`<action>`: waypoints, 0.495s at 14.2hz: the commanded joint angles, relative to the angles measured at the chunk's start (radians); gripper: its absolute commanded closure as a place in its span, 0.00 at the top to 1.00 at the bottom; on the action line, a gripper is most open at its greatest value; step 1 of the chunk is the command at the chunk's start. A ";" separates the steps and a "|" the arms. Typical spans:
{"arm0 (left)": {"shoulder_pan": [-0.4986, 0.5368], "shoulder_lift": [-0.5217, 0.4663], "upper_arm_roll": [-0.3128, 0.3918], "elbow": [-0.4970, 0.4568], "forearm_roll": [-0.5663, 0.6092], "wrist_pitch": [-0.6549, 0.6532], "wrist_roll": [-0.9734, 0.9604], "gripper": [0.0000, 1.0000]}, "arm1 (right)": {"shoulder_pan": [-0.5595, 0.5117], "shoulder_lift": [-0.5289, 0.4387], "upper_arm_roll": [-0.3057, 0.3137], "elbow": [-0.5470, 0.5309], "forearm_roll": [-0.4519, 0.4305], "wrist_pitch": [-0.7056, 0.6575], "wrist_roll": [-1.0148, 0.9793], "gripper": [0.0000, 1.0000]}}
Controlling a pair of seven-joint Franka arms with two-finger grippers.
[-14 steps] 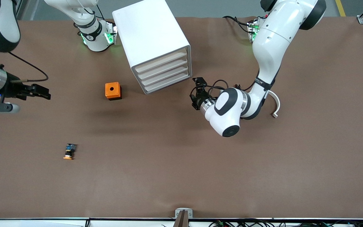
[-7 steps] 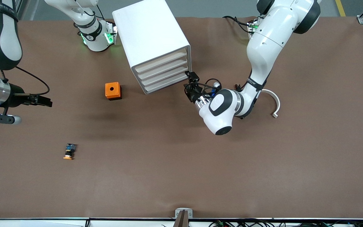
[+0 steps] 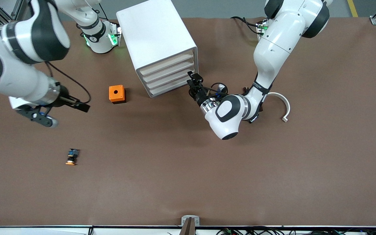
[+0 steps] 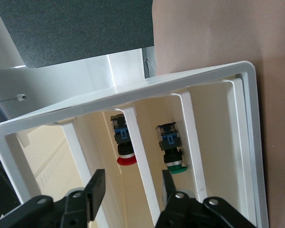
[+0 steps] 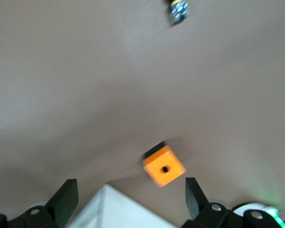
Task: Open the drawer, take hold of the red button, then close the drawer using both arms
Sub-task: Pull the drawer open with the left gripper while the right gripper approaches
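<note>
Cabinet blocks mid-table; orange box beside; rest open.

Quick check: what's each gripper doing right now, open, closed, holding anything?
Left gripper: at the cabinet front by the drawers, fingers apart, nothing held.
Right gripper: over bare table beside the orange box, open, empty.

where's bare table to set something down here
The widest bare stretch runs along the table edge nearest the front camera, past the orange-capped button. Another lies toward the left arm's end, past the curved white piece. It is crowded around the cabinet, orange box and left gripper.
</note>
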 commanded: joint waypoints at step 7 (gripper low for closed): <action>-0.064 0.040 0.002 0.025 -0.046 -0.016 -0.092 0.49 | 0.138 0.006 -0.012 0.018 0.025 0.033 0.282 1.00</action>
